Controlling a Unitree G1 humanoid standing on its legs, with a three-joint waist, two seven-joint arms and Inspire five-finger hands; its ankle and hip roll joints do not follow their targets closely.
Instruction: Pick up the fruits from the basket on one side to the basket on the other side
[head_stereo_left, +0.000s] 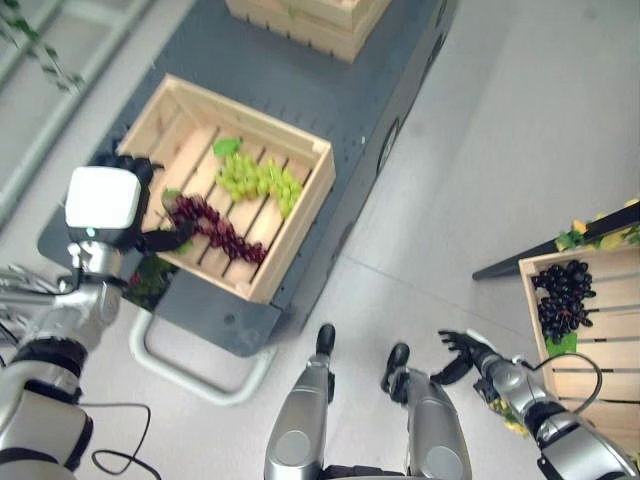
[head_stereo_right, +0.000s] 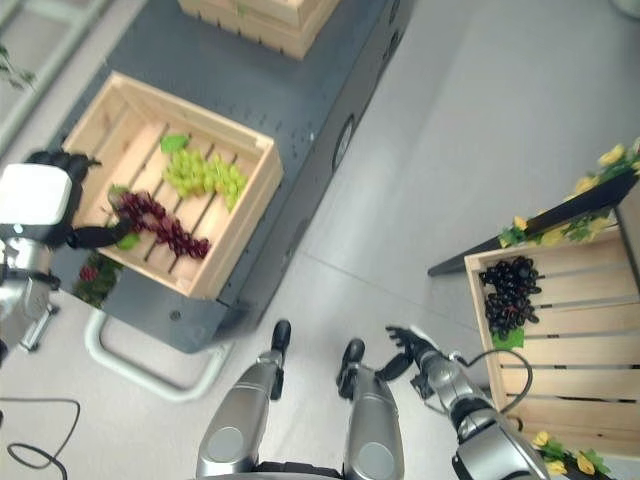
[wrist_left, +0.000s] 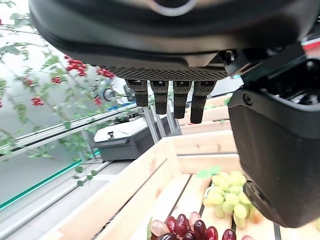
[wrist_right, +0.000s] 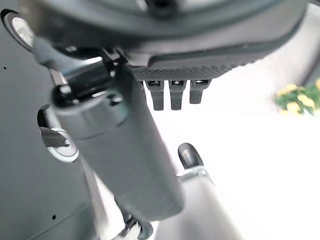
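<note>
Now left hand (head_stereo_left: 135, 170) above red grapes (head_stereo_left: 215, 228), fingers (wrist_left: 170, 97) relaxed

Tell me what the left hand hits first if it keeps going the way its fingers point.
Probably the crate's far-left side or something beyond it: the left hand hangs open at the near-left edge of the wooden crate, pointing across it. The green grapes lie lower. Depth is uncertain.

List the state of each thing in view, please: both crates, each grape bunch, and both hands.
Left crate: on the dark cart, holding two bunches.
Green grapes: lying in the left crate, untouched.
Red grapes: lying in the left crate, left hand next to them.
Right crate: holding one bunch.
Black grapes: lying in the right crate.
Left hand: open, over the left crate.
Right hand: open, empty, above the floor.
</note>
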